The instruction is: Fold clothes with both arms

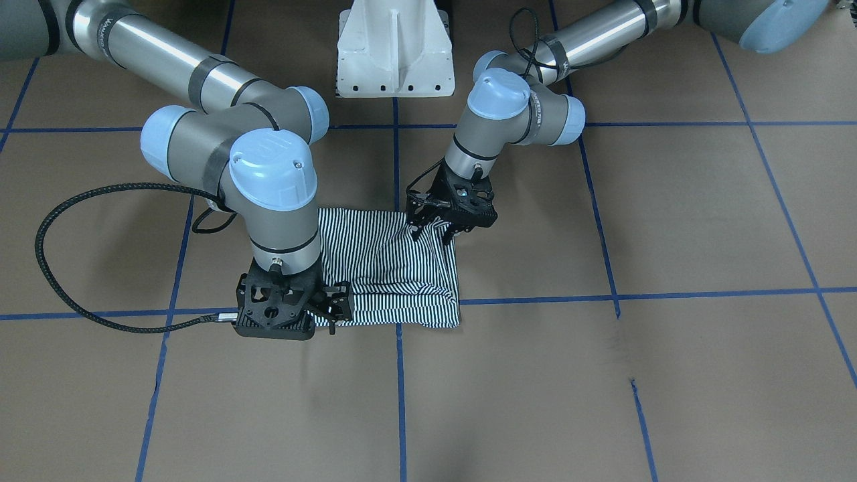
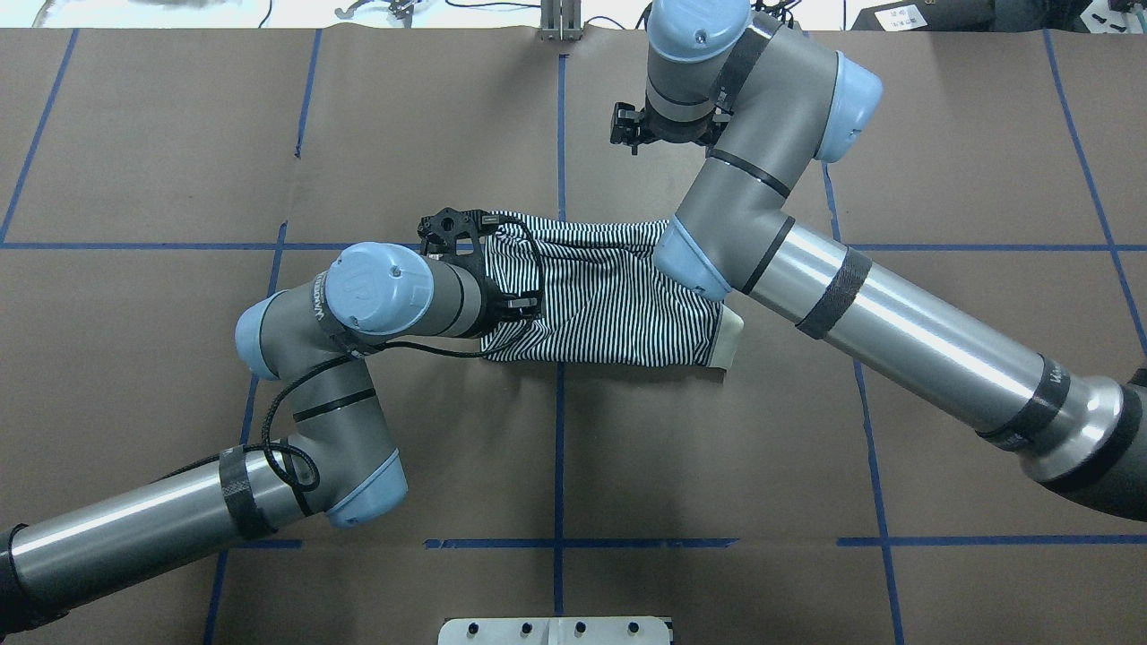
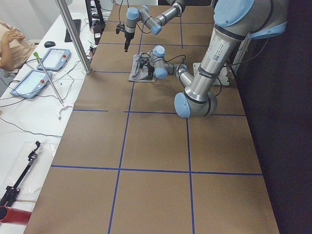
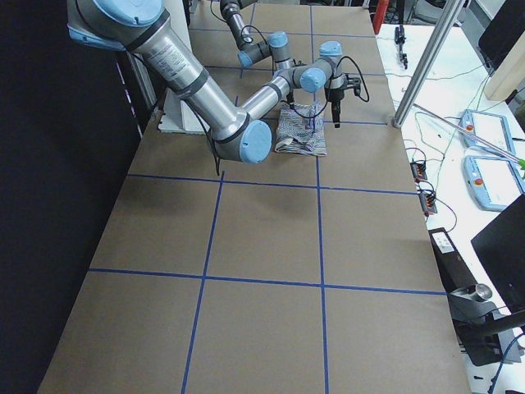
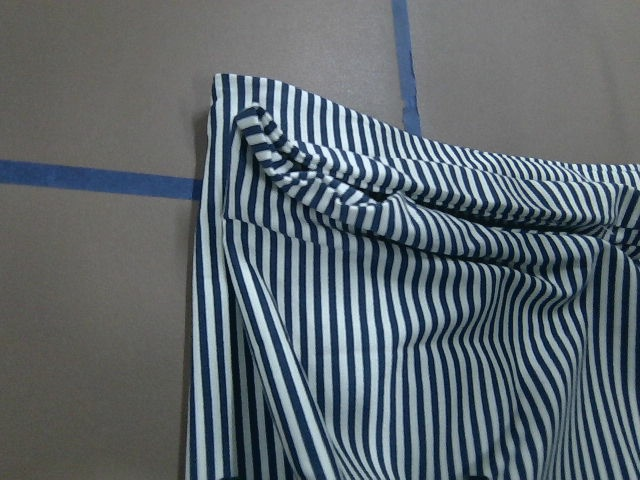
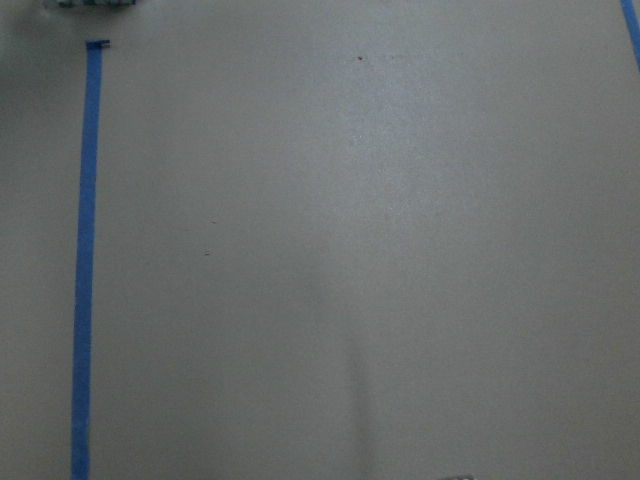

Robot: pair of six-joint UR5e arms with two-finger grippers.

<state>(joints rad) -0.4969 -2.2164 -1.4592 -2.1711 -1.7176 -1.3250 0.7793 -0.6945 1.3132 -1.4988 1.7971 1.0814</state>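
Striped polo shirt (image 1: 395,268) folded into a rumpled rectangle, cream collar (image 2: 732,336) exposed | left gripper (image 1: 432,234) at its corner, grip undeterminable | right gripper (image 1: 338,314) raised, grip undeterminable

Bright even overhead light — soft shadows, glare streaking the right arm (image 2: 923,336).

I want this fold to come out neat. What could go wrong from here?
The shirt has a bunched ridge near the left gripper; pressing down there could set the wrinkle into the fold. The cream collar pokes out at one end, so the next fold may come out uneven.
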